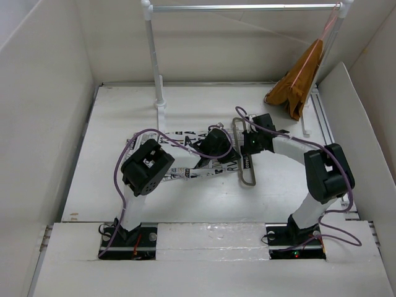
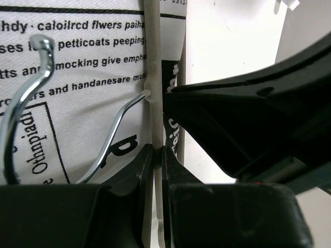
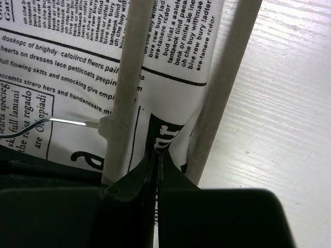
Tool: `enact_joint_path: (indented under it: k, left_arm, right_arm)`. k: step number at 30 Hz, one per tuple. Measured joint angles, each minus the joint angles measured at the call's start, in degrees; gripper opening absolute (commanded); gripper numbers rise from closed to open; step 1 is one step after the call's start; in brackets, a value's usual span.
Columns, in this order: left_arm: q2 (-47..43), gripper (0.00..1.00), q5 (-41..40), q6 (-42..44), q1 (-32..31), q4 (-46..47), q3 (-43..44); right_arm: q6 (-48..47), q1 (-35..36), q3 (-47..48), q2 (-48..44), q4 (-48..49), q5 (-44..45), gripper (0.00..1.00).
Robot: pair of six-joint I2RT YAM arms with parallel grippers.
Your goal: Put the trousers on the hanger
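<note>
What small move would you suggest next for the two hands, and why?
Probably the right hand should draw the trousers a little further between the bars of the hanger, while the left hand holds one bar steady. The fold the right hand pinches only just pokes through the bars.

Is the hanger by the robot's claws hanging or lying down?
Lying down: the hanger rests flat on the table, over the trousers.

You have bright, even light from above, with only faint, soft shadows around the hanger. In the left wrist view its hook glints, print on the trousers behind it reads sharp, and the fingers below it go dark and soft.
</note>
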Motion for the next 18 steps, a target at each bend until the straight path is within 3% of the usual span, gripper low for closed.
enact_joint_path:
  k: [8, 18]
  left_arm:
    - [1.0, 0.00, -1.1, 0.7, -0.1, -0.3, 2.3]
    - [0.5, 0.00, -4.4, 1.9, 0.1, -2.1, 1.5]
  right_arm:
    - [0.2, -1.1, 0.5, -9.7, -4.2, -2.2, 0.00]
    - [-0.2, -13.2, -0.4, -18.4, -8.3, -6.0, 0.00]
